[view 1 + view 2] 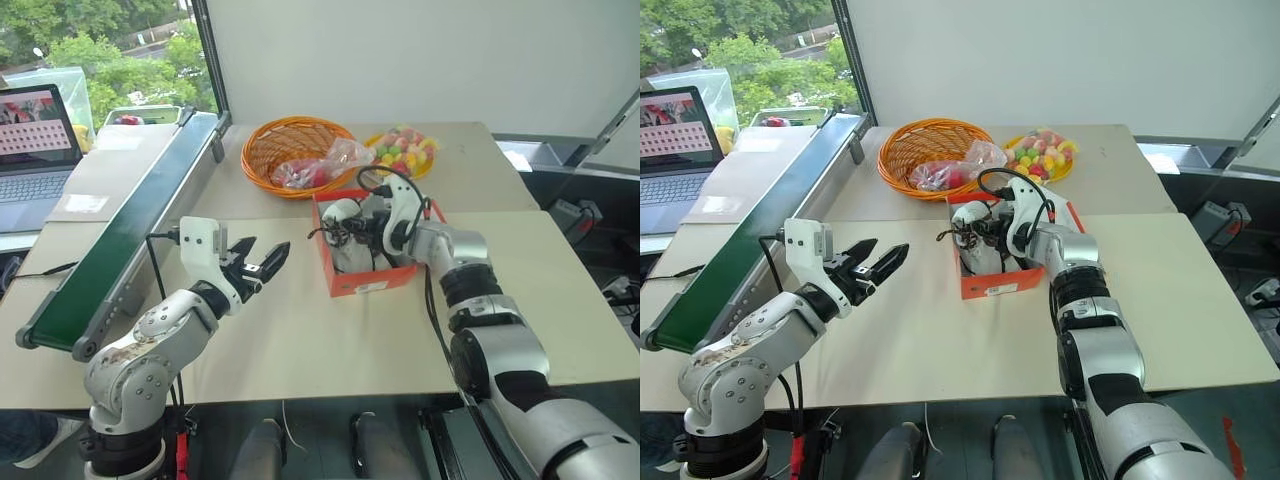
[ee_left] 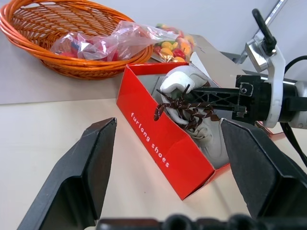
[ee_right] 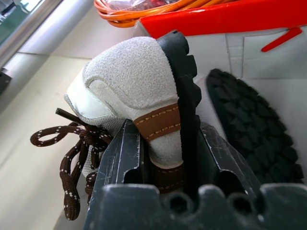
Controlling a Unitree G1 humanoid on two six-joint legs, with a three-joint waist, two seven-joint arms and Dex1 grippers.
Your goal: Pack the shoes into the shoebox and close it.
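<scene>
The orange-red shoebox (image 1: 372, 280) stands open on the table, white inside. My right gripper (image 3: 165, 139) is shut on the front part of one cream shoe (image 3: 134, 81), its fingers either side of the tan-brown trim. It holds that shoe over the box's left side, with the dark brown laces (image 2: 184, 108) hanging over the wall. The second shoe lies inside the box on its side, dark sole (image 3: 249, 124) showing. My left gripper (image 1: 268, 252) hovers open and empty to the left of the box, pointing toward it.
An orange wicker basket (image 1: 290, 150) with a plastic bag of sweets stands behind the box, beside a yellow dish of coloured sweets (image 1: 405, 150). A green conveyor belt (image 1: 130, 240) runs along the left. A laptop (image 1: 35, 150) sits at the far left.
</scene>
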